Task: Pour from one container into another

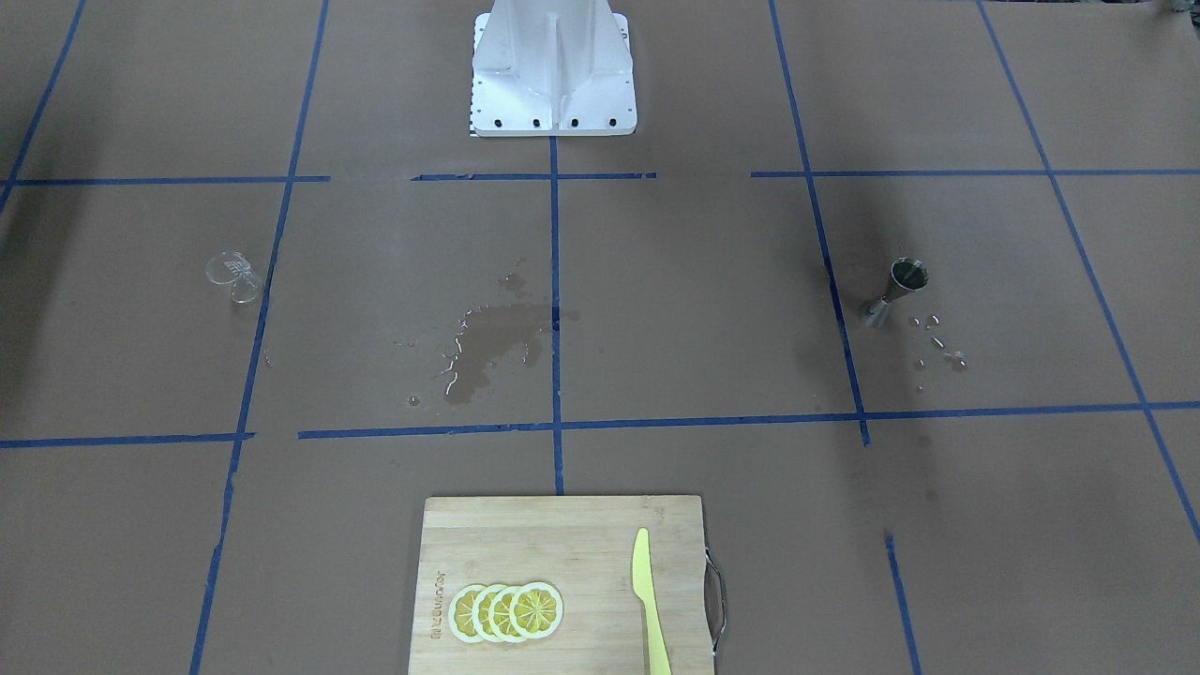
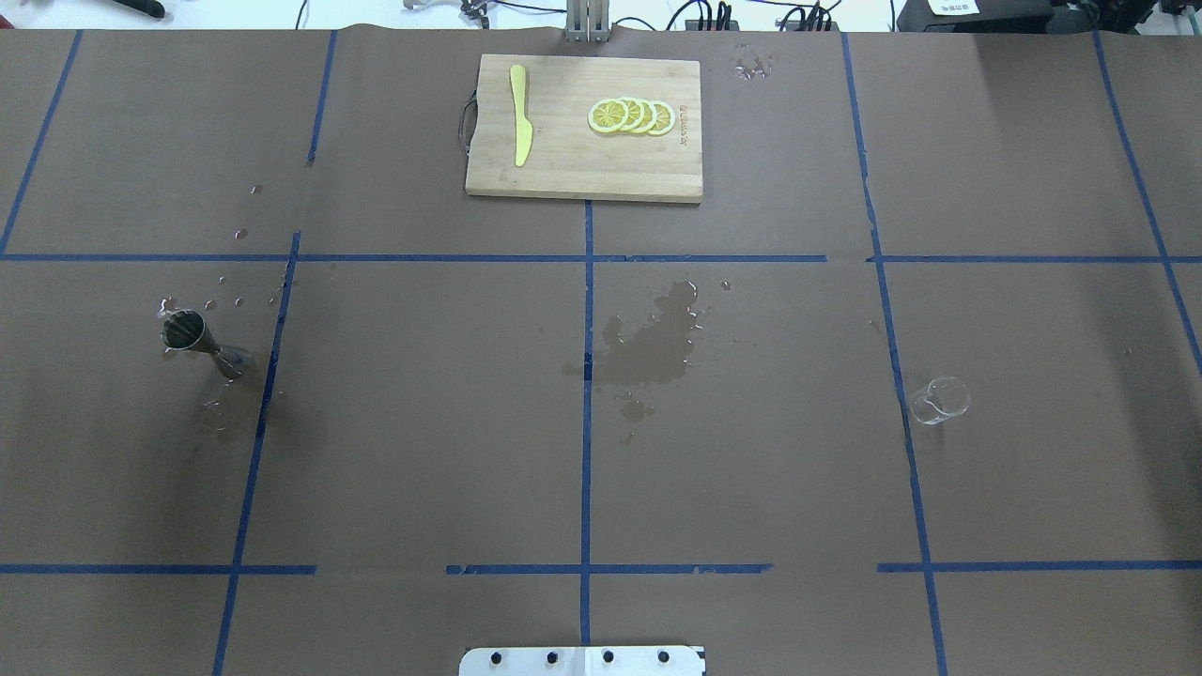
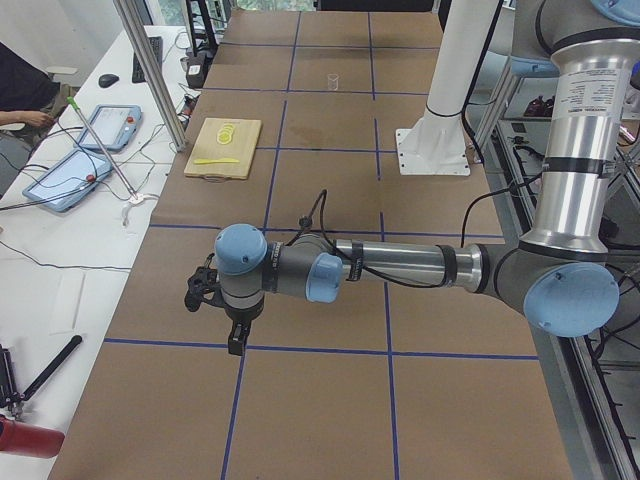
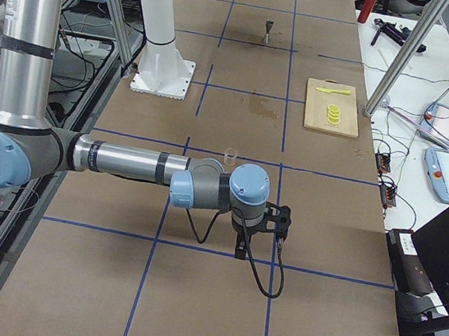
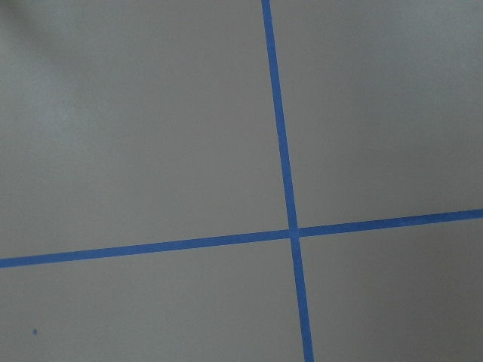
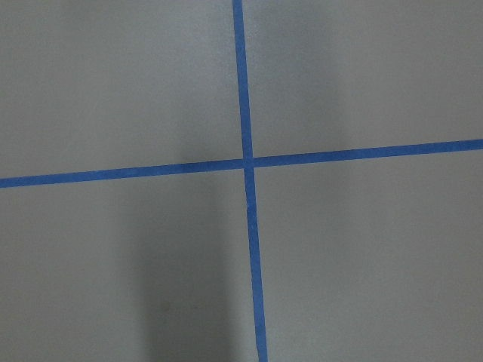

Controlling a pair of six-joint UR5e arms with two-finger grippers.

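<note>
Two small cones of silver-grey metal, joined at a narrow waist: the jigger (image 1: 898, 292). Stood upright on the brown table paper (image 1: 694, 309), on the robot's left side, open mouth up, with water drops (image 1: 934, 322) scattered just beside the foot. Well apart from it, on the robot's right side: the clear cup (image 1: 234, 276), short and round, also upright, just beside a blue tape line (image 1: 255, 347). Between the two, near the middle, a dark wet patch (image 1: 492, 347). At the table edge far from the robot, a wooden cutting board (image 1: 562, 553) with lemon slices (image 1: 506, 611) and a yellow knife (image 1: 647, 600) on it.

Left gripper (image 3: 200, 290): seen only from the side, well apart from the jigger, high over a tape crossing near the table's end. Fingers wide or closed: impossible to tell. Left arm stretched out almost level above the paper, wrist bent down.

Right gripper (image 4: 282, 219): the same near the other table end, apart from the cup and not touching it. Finger state also impossible to tell. Right arm likewise stretched level and high, wrist turned down.
</note>
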